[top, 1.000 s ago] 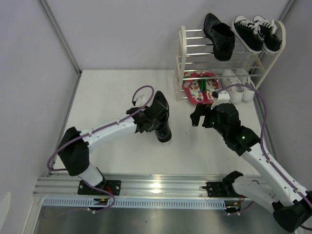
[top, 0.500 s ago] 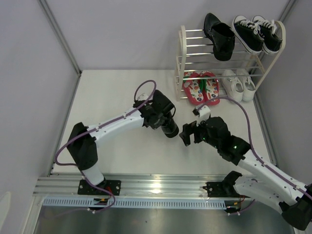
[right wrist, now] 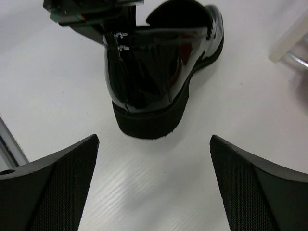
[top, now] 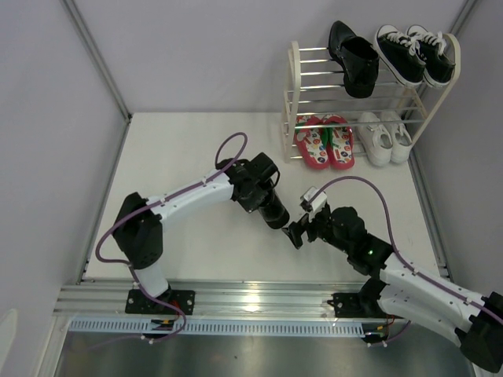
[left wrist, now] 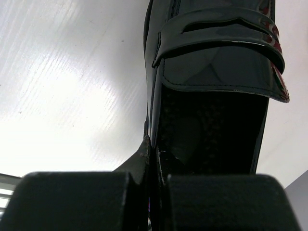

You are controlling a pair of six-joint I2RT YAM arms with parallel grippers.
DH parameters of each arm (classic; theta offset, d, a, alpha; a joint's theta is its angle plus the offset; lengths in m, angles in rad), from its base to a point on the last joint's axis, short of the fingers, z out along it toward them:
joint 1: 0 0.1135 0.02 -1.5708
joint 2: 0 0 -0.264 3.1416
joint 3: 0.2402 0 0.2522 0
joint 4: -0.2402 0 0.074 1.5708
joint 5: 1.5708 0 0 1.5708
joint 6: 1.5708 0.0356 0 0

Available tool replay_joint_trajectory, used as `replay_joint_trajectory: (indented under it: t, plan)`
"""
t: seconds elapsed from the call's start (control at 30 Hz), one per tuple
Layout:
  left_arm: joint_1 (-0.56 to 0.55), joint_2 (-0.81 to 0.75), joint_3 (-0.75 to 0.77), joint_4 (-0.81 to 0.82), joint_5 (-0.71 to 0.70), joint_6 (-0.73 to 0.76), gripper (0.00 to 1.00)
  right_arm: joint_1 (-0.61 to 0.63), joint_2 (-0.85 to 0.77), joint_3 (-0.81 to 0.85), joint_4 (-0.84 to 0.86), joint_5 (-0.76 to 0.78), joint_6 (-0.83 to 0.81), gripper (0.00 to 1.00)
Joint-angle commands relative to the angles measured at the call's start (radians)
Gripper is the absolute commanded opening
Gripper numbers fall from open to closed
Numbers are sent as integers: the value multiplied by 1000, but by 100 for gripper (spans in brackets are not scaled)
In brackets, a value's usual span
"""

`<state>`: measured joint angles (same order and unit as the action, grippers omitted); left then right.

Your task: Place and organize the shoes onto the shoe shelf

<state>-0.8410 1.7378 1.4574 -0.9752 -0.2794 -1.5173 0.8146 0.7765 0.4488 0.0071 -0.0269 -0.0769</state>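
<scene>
Status: close to done, by my read.

- The shoe shelf [top: 294, 78] has the first dress shoe [top: 354, 59] on its top tier, left of middle. The black canvas sneakers [top: 416, 53] fill that tier's right half; they're not your job.
- At the shelf's bottom level, the red flip-flops [top: 324, 141] are on the left and the white sneakers [top: 383, 137] on the right, each paired and side by side. You can't tell from here whether they sit on the bars or on the surface [top: 181, 149] underneath.
- That leaves the second dress shoe [top: 275, 210]. It's well in front of the shelf, out toward the arm bases.

Pincers:
- The left pincer [top: 266, 200] is clamped tight on that shoe's collar wall, one finger inside the opening and one outside. Can't tell if the sole is off the surface.
- The right pincer [top: 297, 233] is spread fully and holds nothing. It faces the shoe's heel, close but not touching.

This looks like a handover setup, with the right arm nearer the shelf. The only free slot I see is the far left end of the top tier, beside the first shoe. It looks tight, so you'll want the toe pointing the same way as its mate. After that, maybe tidy the bottom row.
</scene>
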Motion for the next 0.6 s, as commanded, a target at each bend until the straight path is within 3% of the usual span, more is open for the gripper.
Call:
replay_joint_trajectory:
  t: [0.0, 0.13, 0.37, 0.57]
  plan:
    - [10, -57, 47, 40, 23, -35, 1, 27, 42, 14, 185, 19, -73, 99]
    - [10, -50, 44, 50, 58, -35, 0, 44, 173, 48, 271, 96, -46, 99]
    - [11, -47, 35, 63, 97, -53, 1, 69, 384, 175, 199, 119, -12, 99]
    - [10, -63, 21, 50, 98, -76, 1, 93, 455, 212, 258, 197, -3, 99]
